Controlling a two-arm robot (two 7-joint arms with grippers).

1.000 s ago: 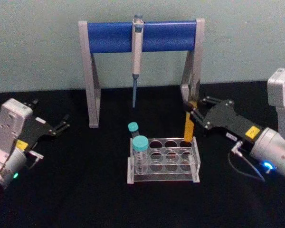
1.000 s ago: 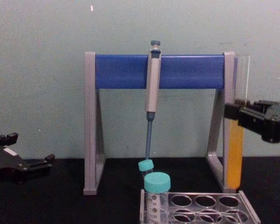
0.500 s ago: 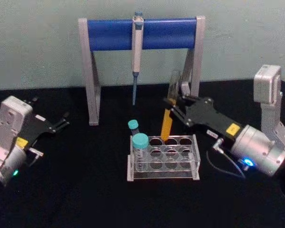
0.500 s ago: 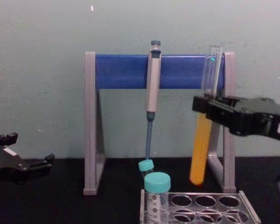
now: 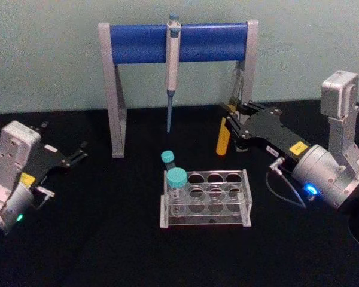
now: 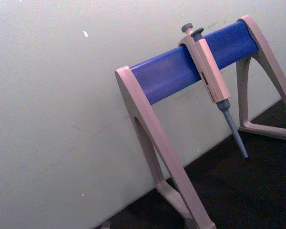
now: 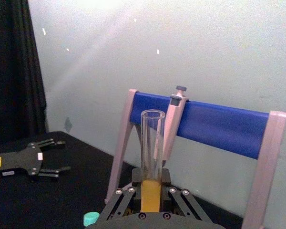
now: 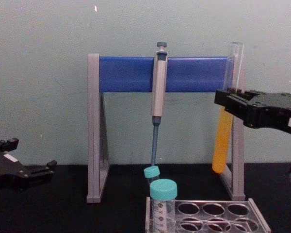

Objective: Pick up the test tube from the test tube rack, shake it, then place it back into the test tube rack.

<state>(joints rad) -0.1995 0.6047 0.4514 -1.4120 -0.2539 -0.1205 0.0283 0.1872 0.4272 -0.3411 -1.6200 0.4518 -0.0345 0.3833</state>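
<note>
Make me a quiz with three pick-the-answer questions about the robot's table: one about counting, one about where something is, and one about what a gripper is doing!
1. How many short teal-capped tubes stand in the low clear plastic rack?
A one
B two
C five

2. Where is the tall clear glass test tube with orange-yellow liquid?
A standing in the rack
B held up in the air by the right gripper
C lying flat in front of the rack

3. How are the fingers of the left gripper?
A open, holding nothing
B shut on a teal cap
C shut on the test tube

Answers:
1 B, two teal caps rise from the rack's left side.
2 B, the right gripper clamps it, tilted, clear of the rack.
3 A, its fingers are spread with nothing between them.
</note>
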